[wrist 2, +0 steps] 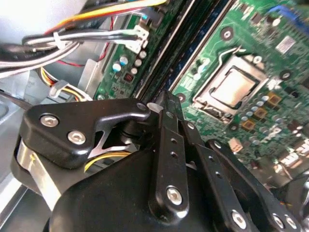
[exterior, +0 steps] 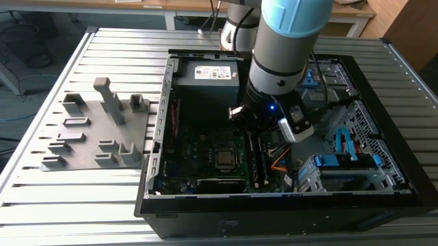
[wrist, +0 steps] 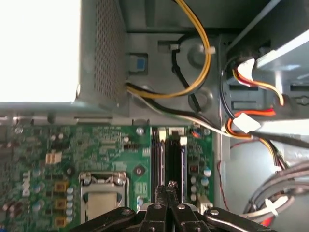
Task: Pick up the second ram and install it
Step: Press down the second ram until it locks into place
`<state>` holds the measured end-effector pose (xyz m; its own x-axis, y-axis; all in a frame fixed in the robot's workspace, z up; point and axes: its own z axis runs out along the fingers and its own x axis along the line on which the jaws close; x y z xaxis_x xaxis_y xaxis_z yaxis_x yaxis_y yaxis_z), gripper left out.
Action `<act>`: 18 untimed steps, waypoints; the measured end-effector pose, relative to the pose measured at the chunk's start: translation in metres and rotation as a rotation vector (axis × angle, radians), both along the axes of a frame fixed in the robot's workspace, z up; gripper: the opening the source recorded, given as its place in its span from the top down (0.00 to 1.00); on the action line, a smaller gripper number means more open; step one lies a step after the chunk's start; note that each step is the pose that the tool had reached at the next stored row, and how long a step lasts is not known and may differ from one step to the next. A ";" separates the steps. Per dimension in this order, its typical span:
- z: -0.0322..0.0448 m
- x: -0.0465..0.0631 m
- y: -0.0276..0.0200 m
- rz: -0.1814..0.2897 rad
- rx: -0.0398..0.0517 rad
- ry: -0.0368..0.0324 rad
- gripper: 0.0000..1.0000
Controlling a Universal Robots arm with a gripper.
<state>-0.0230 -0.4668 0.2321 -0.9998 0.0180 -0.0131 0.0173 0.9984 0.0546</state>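
Holder tray (exterior: 96, 130): lay on the slatted table (exterior: 61, 205) at the exterior view's left, gray, its upright blocks standing, well apart from the arm.
Computer case (exterior: 274, 215): sat open beside the tray, with the green motherboard (exterior: 198, 154) and its processor socket (exterior: 224, 159) exposed.
Arm (exterior: 284, 51): reached steeply down into the case, wrist just above the memory slots.
Gripper (wrist: 167, 186): fingers were drawn together, tips meeting directly over the slots in both wrist views; they held nothing.
Second ram (exterior: 261, 159): stood seated in the slots, a dark strip right of the socket, directly below the fingertips.
Cables (wrist: 193, 72): yellow, black and orange wires looped beyond the slots.
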 end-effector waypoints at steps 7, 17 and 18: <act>-0.0101 0.000 0.0080 0.000 0.0000 0.0000 0.90; -0.0154 0.000 0.0102 0.000 -0.0002 0.0000 0.90; -0.0141 0.000 0.0105 0.000 0.0015 -0.0007 0.90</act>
